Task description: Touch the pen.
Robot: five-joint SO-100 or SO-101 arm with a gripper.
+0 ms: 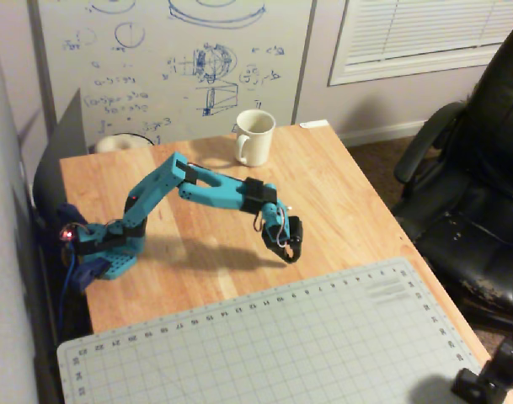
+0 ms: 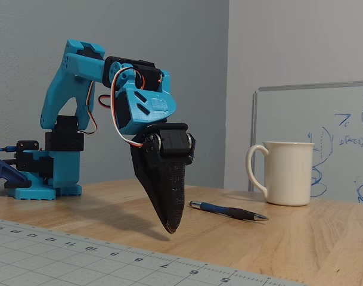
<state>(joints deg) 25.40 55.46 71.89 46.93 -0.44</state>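
In the overhead view we see the blue arm (image 1: 180, 198) reaching right across the bare wood table (image 1: 340, 210), its black claw (image 1: 289, 252) pointing down near the far edge of the grey grid mat (image 1: 307, 345); the cream mug (image 1: 256, 137) stands at the far side, and we cannot make out the pen here. In the fixed view the pen (image 2: 229, 211) lies flat on the table between claw (image 2: 171, 229) and mug (image 2: 287, 173), well apart from the tip. It looks light, stiff, smooth and round, so we judge it could roll; a soft touch mid-barrel suits best. The claw's ribbed plastic fingers look pressed together into one point.
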